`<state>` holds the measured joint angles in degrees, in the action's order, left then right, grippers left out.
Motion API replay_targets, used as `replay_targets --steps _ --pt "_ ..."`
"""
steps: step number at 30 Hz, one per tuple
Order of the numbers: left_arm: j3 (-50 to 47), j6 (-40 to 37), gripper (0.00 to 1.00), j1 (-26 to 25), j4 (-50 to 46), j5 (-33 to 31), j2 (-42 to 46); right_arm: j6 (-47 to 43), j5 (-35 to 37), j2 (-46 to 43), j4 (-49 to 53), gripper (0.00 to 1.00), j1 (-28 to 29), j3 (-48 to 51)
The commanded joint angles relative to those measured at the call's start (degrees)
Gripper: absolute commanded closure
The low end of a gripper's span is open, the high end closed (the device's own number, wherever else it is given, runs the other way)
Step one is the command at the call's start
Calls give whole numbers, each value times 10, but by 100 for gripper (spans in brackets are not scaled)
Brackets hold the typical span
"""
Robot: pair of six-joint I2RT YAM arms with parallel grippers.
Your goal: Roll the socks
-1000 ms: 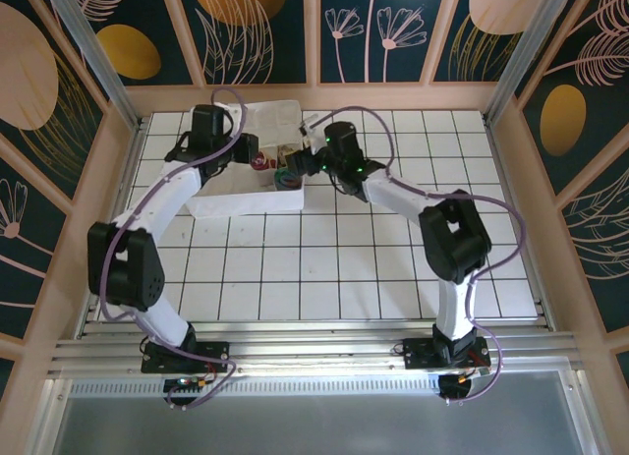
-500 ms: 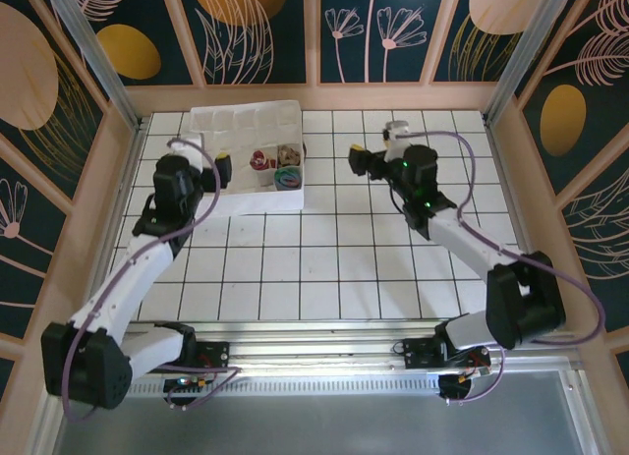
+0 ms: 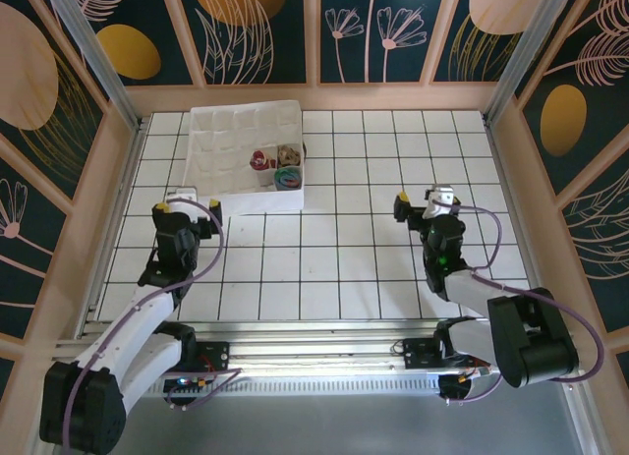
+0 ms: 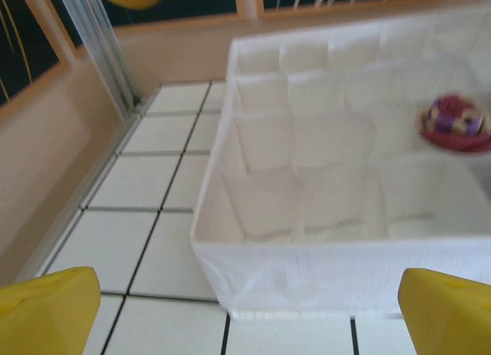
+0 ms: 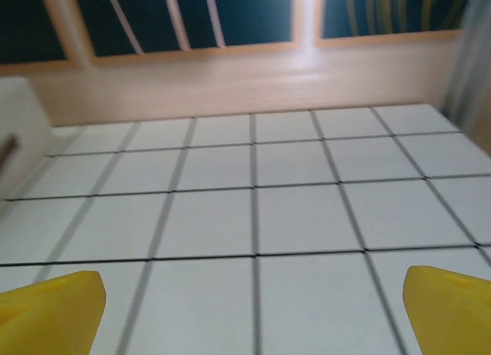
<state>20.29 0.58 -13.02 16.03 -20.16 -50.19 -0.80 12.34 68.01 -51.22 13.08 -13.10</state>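
Seen from above, the three rolled socks (image 3: pixel 286 156) sit in the right-hand compartments of the white box (image 3: pixel 221 141) at the far left of the table (image 3: pixel 344 258). They lie ahead and to the right of the left gripper (image 3: pixel 187 203), the nearer one, and well apart from the right gripper (image 3: pixel 425 197); both sets of jaws gape wide and hold nothing. The blurred left wrist view cuts the box at its right edge, so we make out the red-and-purple roll (image 4: pixel 454 121), probably standing on end.
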Motion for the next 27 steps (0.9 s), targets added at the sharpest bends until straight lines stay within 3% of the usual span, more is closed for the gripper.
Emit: replay_targets --steps 1,4,9,17,23,27 --pt "-33 19 1 3 51 -15 -20 -21 33 4 -72 1 -26 10" --pt "-74 21 1 3 126 -33 -23 -29 -8 38 -146 1 -52 31" --pt "-162 -50 1 3 320 4 -43 -38 -47 100 -248 1 -83 55" --pt "-158 -53 1 3 423 30 -125 -16 -100 229 -474 1 -116 117" --pt "-123 -77 1 4 497 40 -224 -15 -97 224 -407 1 -116 82" --pt "-67 -73 1 4 486 59 -290 -1 -88 218 -340 1 -124 51"
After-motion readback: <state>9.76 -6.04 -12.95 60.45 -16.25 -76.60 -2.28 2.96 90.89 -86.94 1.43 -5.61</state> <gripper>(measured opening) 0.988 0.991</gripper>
